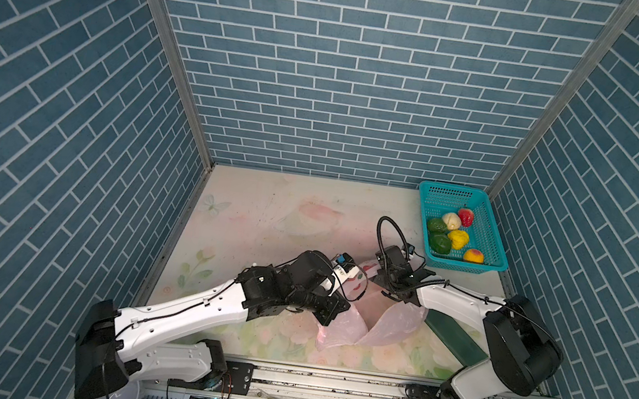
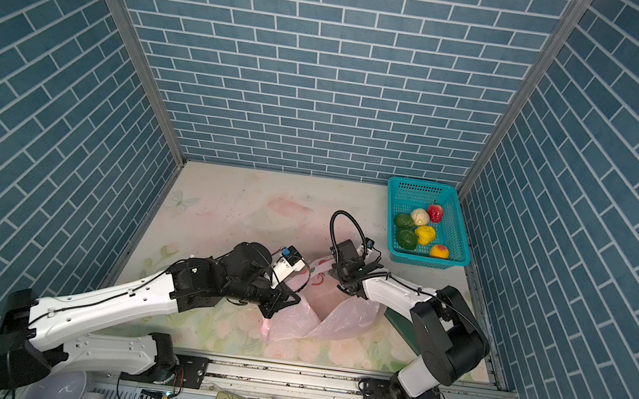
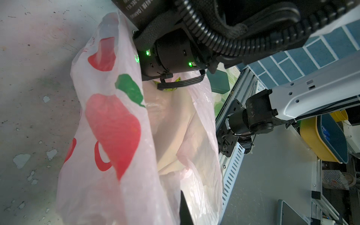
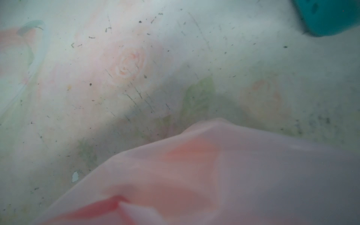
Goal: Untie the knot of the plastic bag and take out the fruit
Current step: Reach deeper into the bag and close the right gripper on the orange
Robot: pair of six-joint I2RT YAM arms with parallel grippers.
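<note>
Plastic bag (image 1: pixel 391 323) lies near the middle of the table, a little to the near side, between the two arms. It is thin, see-through pink film, crumpled and printed with red apples and a green leaf, seen close in the left wrist view (image 3: pixel 109 120). Its mouth gapes upward and the pale inside shows; what lies within cannot be made out.

The left gripper (image 1: pixel 332 313) is at the bag's left rim, closed tight. Film is gathered around its one visible dark finger (image 3: pixel 184 210), so it appears to pinch the rim. The right gripper (image 1: pixel 386 292) reaches down at the far side of the mouth. Its jaws are hidden under the wrist in both top views, and the right wrist view shows only blurred pink film (image 4: pixel 214 175), table and a corner of the teal basket. I cannot tell how wide they stand, nor whether they hold anything.

Six pieces of fruit (image 1: pixel 457 239) sit in a teal perforated basket (image 1: pixel 464 266) at the far right corner: red, cream-white, two dark green, yellow and yellow-red.

The table (image 1: pixel 265 218) wears a pale cover printed with pink flowers, green leaves and a butterfly, scuffed and speckled with dark marks. A dark green flat block (image 1: pixel 455 336) lies under the right arm. Blue brick-patterned walls (image 1: pixel 345 86) close the left, far and right sides, with metal posts (image 1: pixel 170 46) at the far corners. A metal rail (image 1: pixel 327 382) along the near edge carries both arm bases.
</note>
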